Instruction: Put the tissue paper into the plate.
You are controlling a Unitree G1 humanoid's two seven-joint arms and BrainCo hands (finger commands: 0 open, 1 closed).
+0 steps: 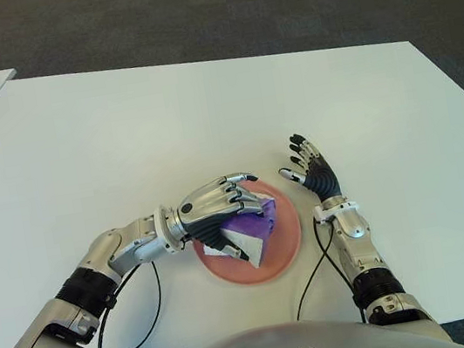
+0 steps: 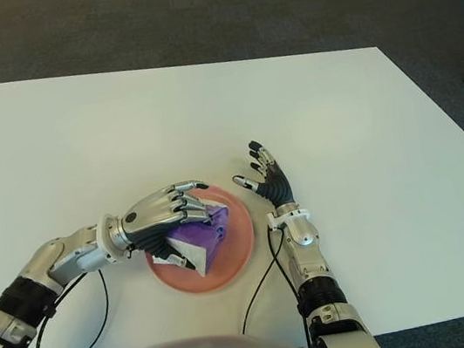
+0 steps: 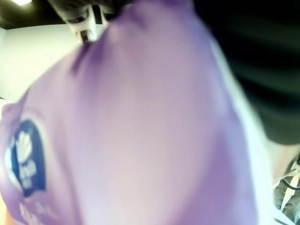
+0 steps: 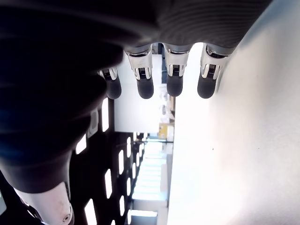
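Tissue paper (image 1: 254, 228) — a purple pack with white ends — is clamped in the left hand (image 1: 215, 207), right over the pink plate (image 1: 285, 238) on the white table (image 1: 120, 139). From the eye views I can't tell if the pack is already touching the plate or hanging just above it. The left wrist view is basically all purple wrapper, so the fingers are wrapped close around it.

Right hand (image 1: 313, 172) is just beside the plate on its right side, fingers spread and straight, holding nothing.

What could go wrong, I'd guess: the pack sits toward the plate's left half and sticks out at an angle, so if the fingers let go while it's tilted it could tip over the rim onto the table. It could also snag on a fingertip when the hand opens and get dragged off — the wrapper looks slippery and light.
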